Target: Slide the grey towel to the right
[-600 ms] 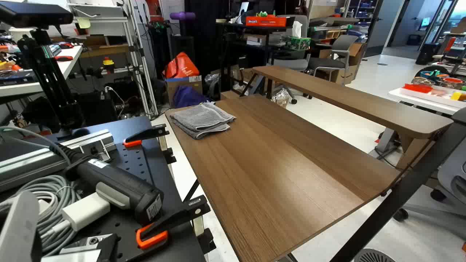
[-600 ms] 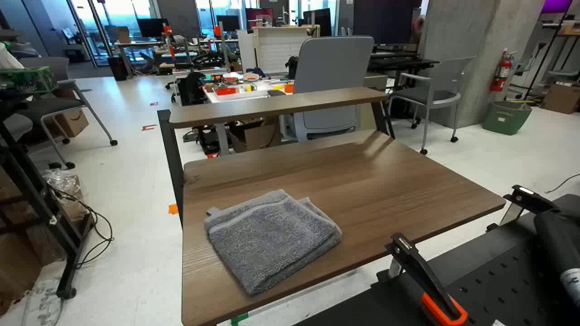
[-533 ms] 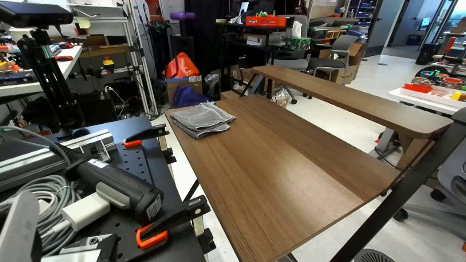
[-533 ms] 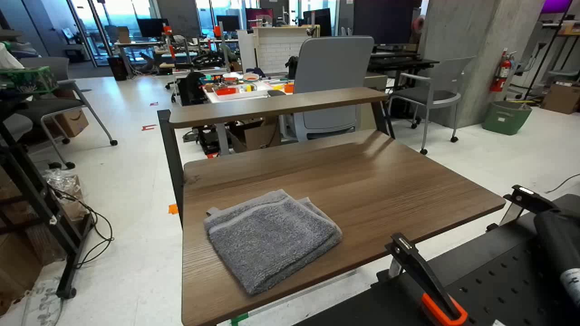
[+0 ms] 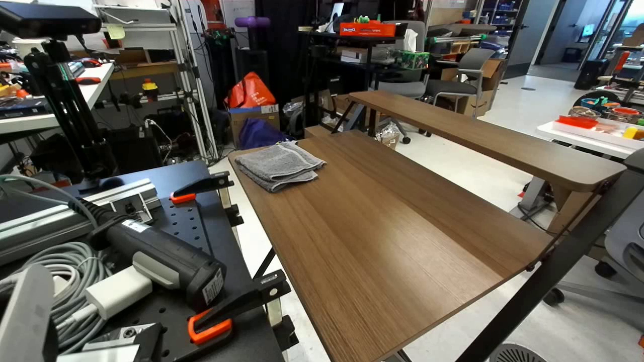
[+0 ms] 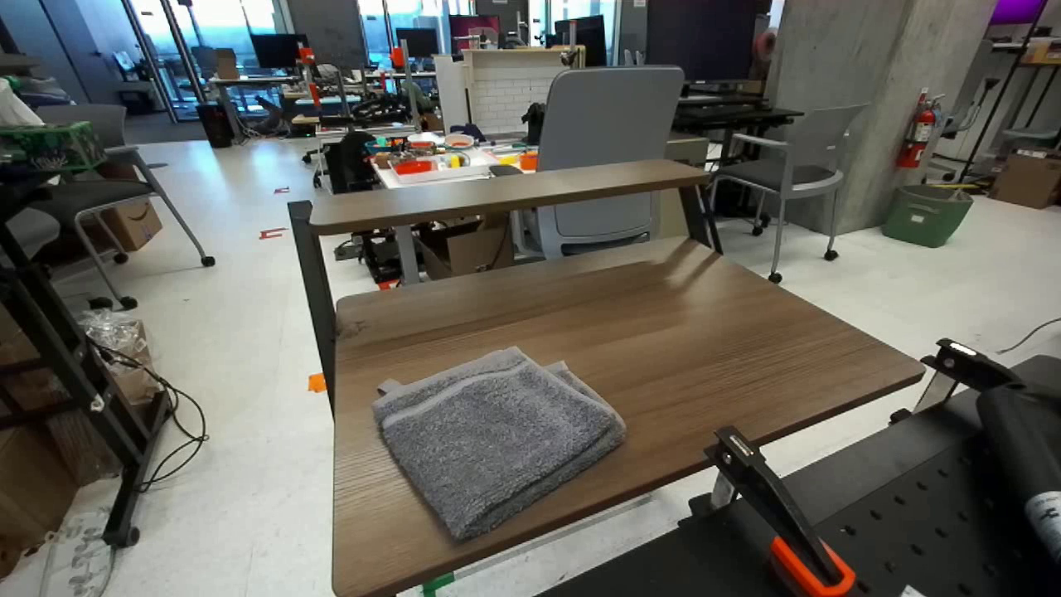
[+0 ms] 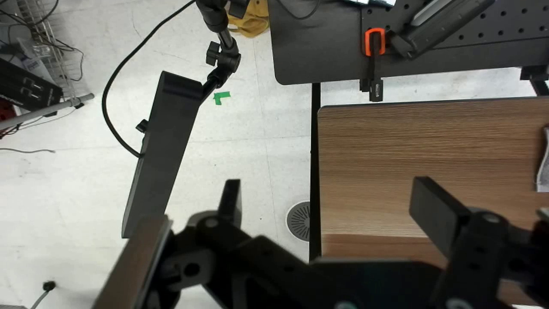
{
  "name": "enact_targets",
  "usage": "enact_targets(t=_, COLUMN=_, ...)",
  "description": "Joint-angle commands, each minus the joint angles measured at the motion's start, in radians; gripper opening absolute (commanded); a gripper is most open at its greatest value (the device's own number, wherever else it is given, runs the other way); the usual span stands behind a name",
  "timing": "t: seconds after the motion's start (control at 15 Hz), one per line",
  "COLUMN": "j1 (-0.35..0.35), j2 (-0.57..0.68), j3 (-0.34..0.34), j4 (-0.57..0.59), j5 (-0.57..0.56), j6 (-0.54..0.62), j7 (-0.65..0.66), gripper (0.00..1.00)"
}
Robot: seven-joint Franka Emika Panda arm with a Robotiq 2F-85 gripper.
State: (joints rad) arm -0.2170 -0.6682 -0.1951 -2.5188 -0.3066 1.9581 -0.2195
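The grey towel (image 5: 282,163) lies folded near the far end of the brown wooden table (image 5: 382,241) in an exterior view. In an exterior view it also shows large and flat, with layered edges (image 6: 501,439), close to the table's front-left part. In the wrist view only a sliver of the towel (image 7: 544,171) shows at the right edge. My gripper (image 7: 327,189) is open and empty in the wrist view, high over the table's end edge. One finger shows over the floor and one over the wood, apart from the towel. The gripper is out of view in both exterior views.
A raised wooden shelf (image 6: 506,195) runs along one long side of the table. A black bench (image 5: 176,231) with orange-handled clamps (image 5: 211,327) and a handheld device (image 5: 161,254) stands along the opposite side. A black camera bar on a stand (image 7: 165,150) shows in the wrist view.
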Motion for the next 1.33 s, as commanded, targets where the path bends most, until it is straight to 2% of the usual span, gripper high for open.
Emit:
enact_targets(t=0.0, j1=0.008, j2=-0.001, j3=-0.006, j4=0.002, j5=-0.004, j6=-0.004, j7=0.004, gripper=1.0)
enact_targets(t=0.27, j1=0.008, j2=-0.001, j3=-0.006, j4=0.002, j5=-0.004, j6=-0.004, j7=0.004, gripper=1.0)
enact_targets(t=0.47, j1=0.017, j2=0.044, j3=0.038, j4=-0.003, j5=-0.015, j6=0.046, j7=0.077, gripper=1.0)
enact_targets(t=0.8, j1=0.103, j2=0.181, j3=0.135, j4=-0.008, j5=-0.002, j6=0.151, j7=0.137, gripper=1.0)
enact_targets(t=1.0, j1=0.167, j2=0.296, j3=0.185, j4=-0.009, j5=0.009, j6=0.278, j7=0.16, gripper=1.0)
enact_targets(t=1.27, j1=0.233, j2=0.465, j3=0.234, j4=-0.013, j5=0.018, j6=0.505, j7=0.171, gripper=1.0)
